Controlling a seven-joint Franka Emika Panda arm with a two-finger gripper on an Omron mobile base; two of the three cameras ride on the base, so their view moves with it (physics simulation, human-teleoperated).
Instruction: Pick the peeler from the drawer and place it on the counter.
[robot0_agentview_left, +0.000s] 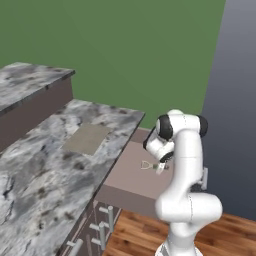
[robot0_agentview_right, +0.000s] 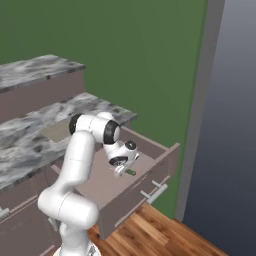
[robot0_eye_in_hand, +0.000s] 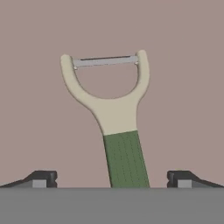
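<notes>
I can read no text, label, brand, number or sign anywhere. The peeler looks plain from my hand view, and the drawer and counter seem unmarked, though both base views are coarse.

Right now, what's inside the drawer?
The peeler lies flat on the drawer floor, open gripper straddling its green handle. The arm hides part of the drawer floor from both base cameras.
</notes>
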